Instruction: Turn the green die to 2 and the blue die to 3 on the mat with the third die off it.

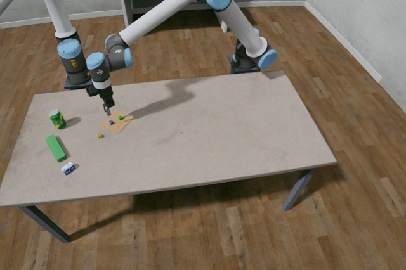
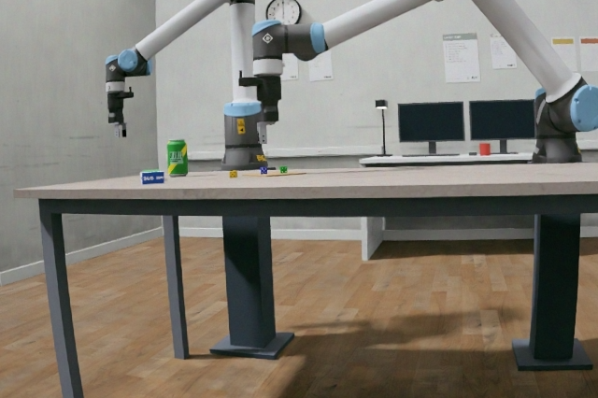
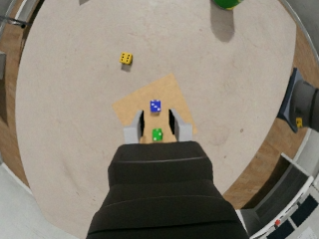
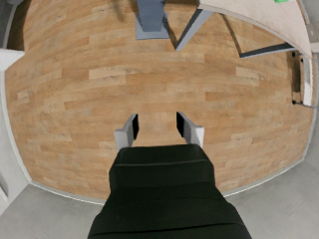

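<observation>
Above the mat [image 1: 118, 128] [image 2: 298, 174] [image 3: 141, 98], I'm holding the left gripper [image 1: 107, 109] [image 2: 263, 135] [image 3: 157, 117] with fingers apart. The blue and green dice are sitting inside its edges; bare tabletop is stretching beyond.

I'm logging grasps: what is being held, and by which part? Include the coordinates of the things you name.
Nothing is held: the left pincer [image 1: 108, 113] [image 2: 262, 142] [image 3: 157, 117] and right pincer [image 2: 121, 135] [image 4: 158, 120] are both open.

Bright, even light; soft shadows across tabletop [image 1: 209, 135]; wrist views bowed at edges, small dice soft.
</observation>
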{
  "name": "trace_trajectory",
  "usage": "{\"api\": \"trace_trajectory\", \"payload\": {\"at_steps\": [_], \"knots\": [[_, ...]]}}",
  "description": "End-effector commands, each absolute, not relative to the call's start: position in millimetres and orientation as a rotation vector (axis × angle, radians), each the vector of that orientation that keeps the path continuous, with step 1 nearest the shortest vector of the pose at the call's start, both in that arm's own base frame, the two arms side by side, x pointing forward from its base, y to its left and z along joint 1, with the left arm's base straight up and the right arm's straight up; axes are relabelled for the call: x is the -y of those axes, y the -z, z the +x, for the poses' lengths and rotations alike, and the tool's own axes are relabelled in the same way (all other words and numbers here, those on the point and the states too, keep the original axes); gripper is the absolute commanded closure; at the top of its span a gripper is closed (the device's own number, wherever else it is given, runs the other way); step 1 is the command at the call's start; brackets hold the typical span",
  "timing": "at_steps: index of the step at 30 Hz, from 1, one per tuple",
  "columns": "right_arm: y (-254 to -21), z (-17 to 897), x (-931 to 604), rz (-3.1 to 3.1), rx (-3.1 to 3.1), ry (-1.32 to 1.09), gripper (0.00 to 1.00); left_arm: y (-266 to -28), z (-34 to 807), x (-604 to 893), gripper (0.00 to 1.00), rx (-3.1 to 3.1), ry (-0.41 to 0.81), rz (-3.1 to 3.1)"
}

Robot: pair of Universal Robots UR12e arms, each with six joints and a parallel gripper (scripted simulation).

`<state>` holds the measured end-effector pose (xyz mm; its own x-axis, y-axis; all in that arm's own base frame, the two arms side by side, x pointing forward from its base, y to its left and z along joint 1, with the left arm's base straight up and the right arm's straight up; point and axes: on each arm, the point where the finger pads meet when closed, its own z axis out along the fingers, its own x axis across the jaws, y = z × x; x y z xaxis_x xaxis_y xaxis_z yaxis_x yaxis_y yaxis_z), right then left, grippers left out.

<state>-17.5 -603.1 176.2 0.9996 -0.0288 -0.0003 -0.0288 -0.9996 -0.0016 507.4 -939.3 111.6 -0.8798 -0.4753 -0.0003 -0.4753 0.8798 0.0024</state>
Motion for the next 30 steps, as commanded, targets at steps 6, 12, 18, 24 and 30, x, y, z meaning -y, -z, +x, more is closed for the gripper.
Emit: {"api": "trace_trajectory", "payload": {"at_steps": [6, 12, 18, 24, 30], "knots": [[-177.0, -17.4, 603.8, -3.141, -0.045, 0.000, 0.00, -114.6, 507.7, 940.0, 0.00, 3.046, 0.000, 0.770], [-177.0, -17.4, 603.8, -3.141, -0.045, 0.000, 0.00, -114.6, 507.7, 940.0, 0.00, 3.046, 0.000, 0.770], [-177.0, -17.4, 603.8, -3.141, -0.045, 0.000, 0.00, -114.6, 507.7, 940.0, 0.00, 3.046, 0.000, 0.770], [-177.0, -17.4, 603.8, -3.141, -0.045, 0.000, 0.00, -114.6, 507.7, 940.0, 0.00, 3.046, 0.000, 0.770], [-177.0, -17.4, 603.8, -3.141, -0.045, 0.000, 0.00, -122.2, 507.7, 940.0, 0.00, 3.046, 0.000, 0.770]]}}
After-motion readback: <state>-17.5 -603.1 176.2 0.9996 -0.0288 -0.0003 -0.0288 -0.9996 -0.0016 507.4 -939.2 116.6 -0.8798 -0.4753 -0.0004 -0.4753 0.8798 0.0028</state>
